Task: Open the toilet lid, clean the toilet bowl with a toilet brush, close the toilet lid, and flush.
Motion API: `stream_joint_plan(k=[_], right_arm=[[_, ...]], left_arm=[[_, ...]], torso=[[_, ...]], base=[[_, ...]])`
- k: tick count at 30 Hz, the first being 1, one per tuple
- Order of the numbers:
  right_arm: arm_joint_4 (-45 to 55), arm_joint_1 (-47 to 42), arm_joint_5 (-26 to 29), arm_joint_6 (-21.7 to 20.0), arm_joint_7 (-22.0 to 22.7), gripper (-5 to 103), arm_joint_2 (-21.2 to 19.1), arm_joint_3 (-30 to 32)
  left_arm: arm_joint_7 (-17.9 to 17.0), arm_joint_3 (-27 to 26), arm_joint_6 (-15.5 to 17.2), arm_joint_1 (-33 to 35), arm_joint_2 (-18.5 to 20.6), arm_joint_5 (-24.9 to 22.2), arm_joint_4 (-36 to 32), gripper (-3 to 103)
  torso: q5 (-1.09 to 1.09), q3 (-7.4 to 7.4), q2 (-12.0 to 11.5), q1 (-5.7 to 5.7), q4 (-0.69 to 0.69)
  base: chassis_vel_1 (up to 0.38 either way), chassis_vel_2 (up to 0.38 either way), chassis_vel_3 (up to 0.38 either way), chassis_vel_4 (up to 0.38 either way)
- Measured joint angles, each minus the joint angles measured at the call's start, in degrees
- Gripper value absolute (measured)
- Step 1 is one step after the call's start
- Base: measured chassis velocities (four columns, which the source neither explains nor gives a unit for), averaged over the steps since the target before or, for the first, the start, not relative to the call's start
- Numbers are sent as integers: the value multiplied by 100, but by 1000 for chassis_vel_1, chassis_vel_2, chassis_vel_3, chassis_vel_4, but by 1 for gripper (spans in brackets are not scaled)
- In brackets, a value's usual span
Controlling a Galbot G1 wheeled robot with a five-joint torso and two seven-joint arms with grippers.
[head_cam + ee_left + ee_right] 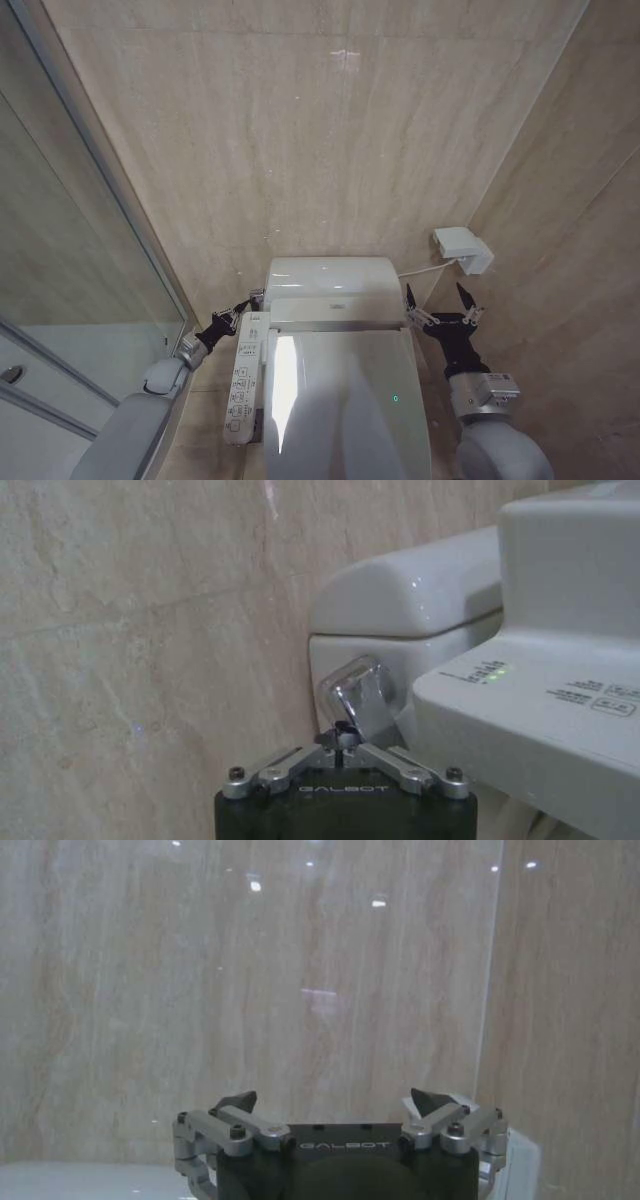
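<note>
Two end effectors up | left end effector [341,744]: fingers pinched together, tips at chrome flush lever [357,694] on tank [410,592] side | right end effector [438,300]: spread wide, empty, beside tank | lid [345,400]: down, between both arms, nearer the robot

The room is dim, with soft light from above. A bright white streak of glare shines on the toilet lid [345,400], near its left edge. Small bright spots glint on the wall tiles [320,130] high up. The left wrist view looks soft and blurry. A tiny green light glows on the control panel [540,705]. Straight lines bend at the head view's edges.
</note>
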Motion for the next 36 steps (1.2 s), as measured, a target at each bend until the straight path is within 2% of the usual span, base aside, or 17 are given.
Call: stream_joint_plan(k=[19,27,31,36], right_arm=[[0,0,0,0,0,100,0,0],[0,0,0,0,0,100,0,0],[0,0,0,0,0,100,0,0],[0,0,0,0,0,100,0,0]], left_arm=[[26,-26,-28,0,-34,-16,20,0],[3,-301,-2,177,-113,-14,-1,0],[-272,-768,84,506,-151,-179,-237,0],[-598,-1087,227,822,-125,-376,-673,0]], torso=[[1,0,0,-1,3],[1,0,0,-1,2],[0,0,1,-1,3],[1,0,1,-1,2]], base=[[0,0,0,0],[0,0,0,0],[0,0,0,0],[0,0,0,0]])
